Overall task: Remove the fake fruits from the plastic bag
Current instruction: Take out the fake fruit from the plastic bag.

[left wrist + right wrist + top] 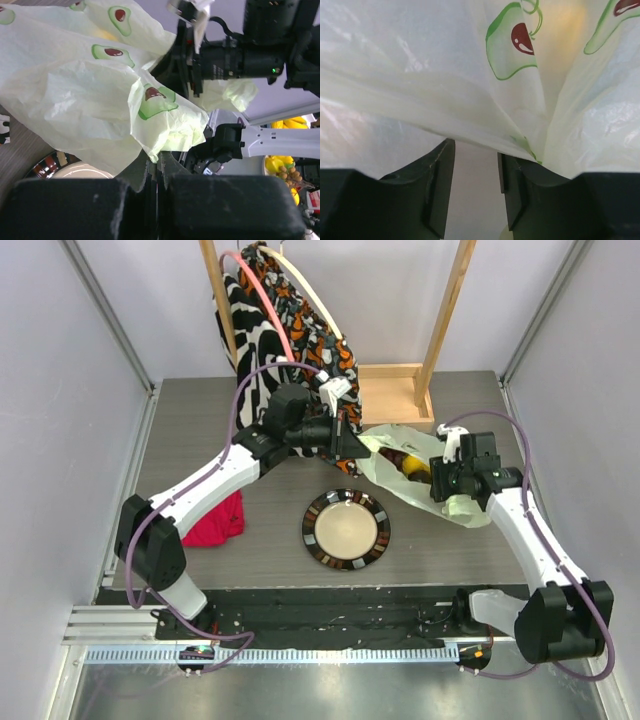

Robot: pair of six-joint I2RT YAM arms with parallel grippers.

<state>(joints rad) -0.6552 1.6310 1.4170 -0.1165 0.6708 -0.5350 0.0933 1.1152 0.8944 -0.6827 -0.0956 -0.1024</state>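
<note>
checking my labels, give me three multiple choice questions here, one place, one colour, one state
1. Where is the plate? A) on the table, near its middle B) on the floor C) on the wooden frame
2. What colour is the cloth on the table's left side? A) blue B) red C) yellow
3. What is the left gripper doing? A) open over the plate B) shut on the plastic bag C) gripping the cloth
Answers: 1 A, seen from above; 2 B, plainly red; 3 B, its wrist view shows the bag pinched in closed jaws.
</note>
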